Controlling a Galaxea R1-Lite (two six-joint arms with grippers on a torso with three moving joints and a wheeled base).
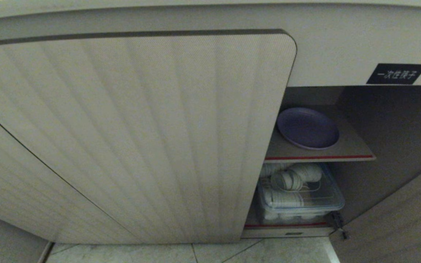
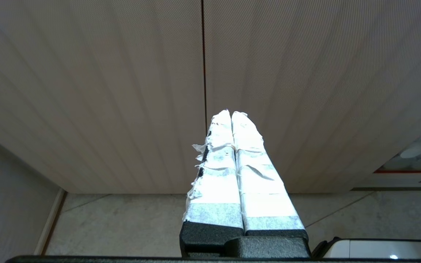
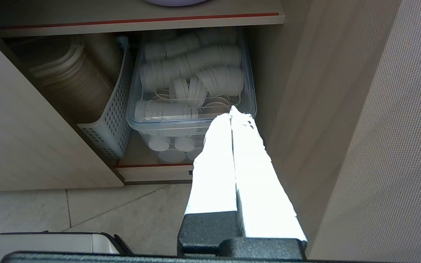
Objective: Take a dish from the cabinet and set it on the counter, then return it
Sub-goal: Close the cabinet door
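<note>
White-taped fingers pressed together on both our grippers, holding nothing.
Our left gripper (image 2: 231, 114) faces a ribbed door (image 2: 122, 91); our right gripper (image 3: 231, 111) hangs before a clear tub (image 3: 192, 120) on the cabinet's (image 1: 342, 47) lower shelf; the dish (image 1: 308, 128) lies on the red-edged shelf (image 1: 353, 149) above, near its front edge.

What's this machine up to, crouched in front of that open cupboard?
Nothing is being handled yet. The robot faces a low cabinet with one door open. A purple plate lies on the upper shelf, above a clear box of white cups. The left gripper is shut and empty before the closed door; the right gripper, also shut and empty, points at the open side.
</note>
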